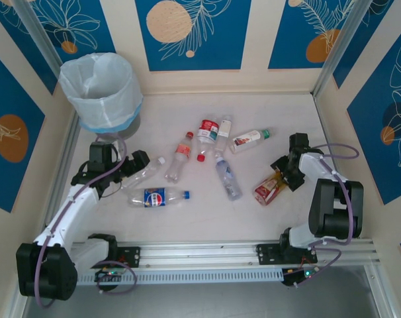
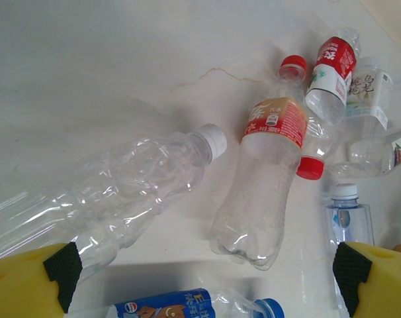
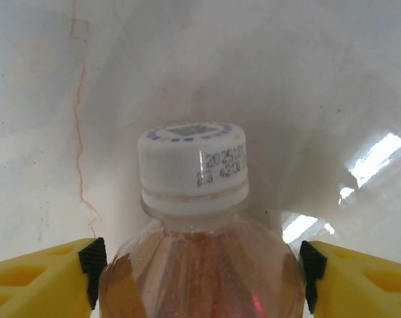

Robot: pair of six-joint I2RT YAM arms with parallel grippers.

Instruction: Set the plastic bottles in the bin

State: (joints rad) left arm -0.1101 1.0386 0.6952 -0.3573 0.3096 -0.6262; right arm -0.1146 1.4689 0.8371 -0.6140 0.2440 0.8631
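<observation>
The grey bin (image 1: 101,93) with its white liner stands at the far left corner. Several plastic bottles lie on the table (image 1: 267,112). My left gripper (image 1: 126,169) (image 2: 207,265) is open. A crushed clear white-capped bottle (image 1: 144,173) (image 2: 134,182) lies below its left finger (image 2: 61,265). A red-labelled bottle (image 1: 180,156) (image 2: 270,172) and a blue Pepsi bottle (image 1: 157,197) (image 2: 187,303) lie close ahead of it. My right gripper (image 1: 285,171) (image 3: 202,271) is closing on an amber bottle (image 1: 270,187) (image 3: 194,265) with a white cap, a pad on each side of its shoulders.
More bottles cluster mid-table: a red-and-white labelled one (image 1: 207,131) (image 2: 331,69), a clear one (image 1: 222,127), a green-capped one (image 1: 249,139) and a blue-tinted one (image 1: 227,177) (image 2: 349,218). Patterned walls enclose the table on three sides. A metal rail (image 1: 200,255) runs along the near edge.
</observation>
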